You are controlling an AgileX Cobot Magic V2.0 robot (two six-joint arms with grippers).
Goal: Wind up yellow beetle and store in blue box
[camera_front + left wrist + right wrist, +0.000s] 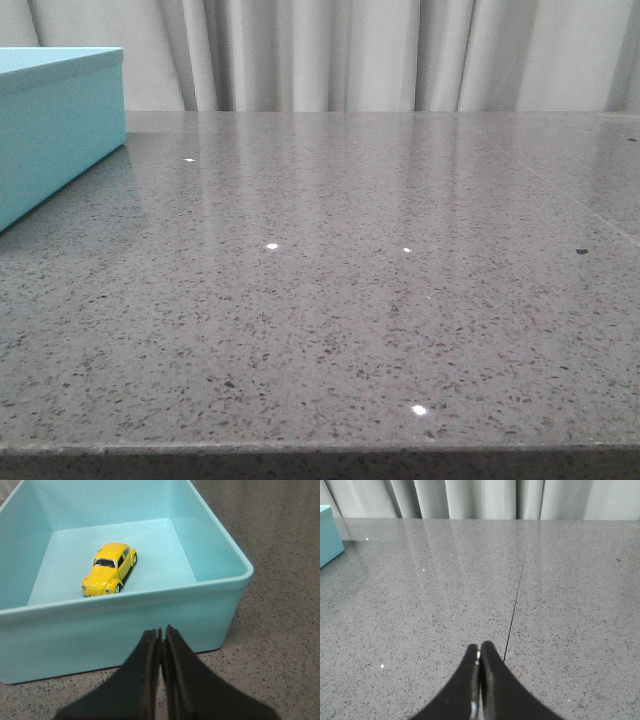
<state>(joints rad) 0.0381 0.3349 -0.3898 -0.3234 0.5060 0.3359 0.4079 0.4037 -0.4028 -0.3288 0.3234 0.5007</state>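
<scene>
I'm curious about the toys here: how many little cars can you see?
1. A single yellow beetle sits on the floor of the open blue box, touched by nothing. The front view cannot see into the box, so only the left wrist view shows it.

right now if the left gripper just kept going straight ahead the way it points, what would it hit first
Most likely the near wall of the blue box, not the yellow beetle inside. The left gripper is shut, apparently just short of that wall.
</scene>
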